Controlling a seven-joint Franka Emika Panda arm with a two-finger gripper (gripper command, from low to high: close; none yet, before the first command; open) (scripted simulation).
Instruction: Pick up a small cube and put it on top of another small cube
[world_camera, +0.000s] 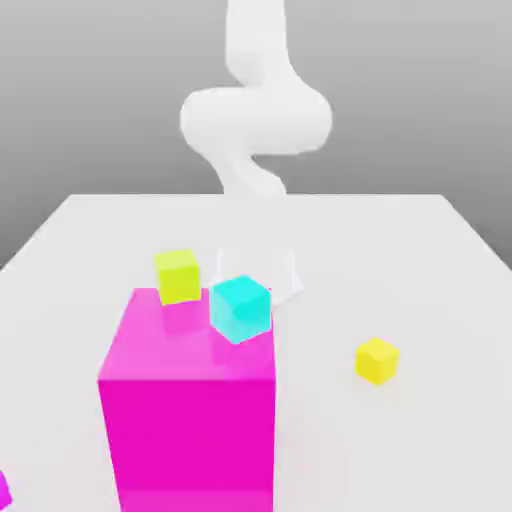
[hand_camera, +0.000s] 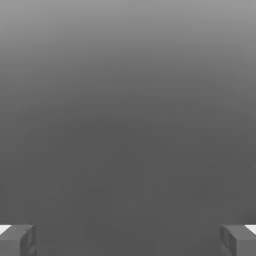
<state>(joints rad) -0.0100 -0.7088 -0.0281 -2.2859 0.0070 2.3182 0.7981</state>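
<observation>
The jaws stand wide apart, empty. The small magenta cube (world_camera: 4, 490) lies well apart from the gripper (hand_camera: 128, 240) — nearer the camera, toward the exterior view's left, with the big block (world_camera: 188, 440) between — so reaching around or over seems needed.

lime cube (world_camera: 178, 277) upright nr lg magenta block, magenta cube (world_camera: 4, 491) part-cut

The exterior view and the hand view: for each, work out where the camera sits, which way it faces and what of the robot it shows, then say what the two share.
Exterior view: off the arm, apparently facing it across the table, looking somewhat down at the cubes; part of the white arm shows, but not its hand.
Hand view: on the hand, facing out past the widely parted fingertips towards a plain grey expanse I cannot identify.
Shared: nothing I can make out; no cube can be matched between them.
</observation>
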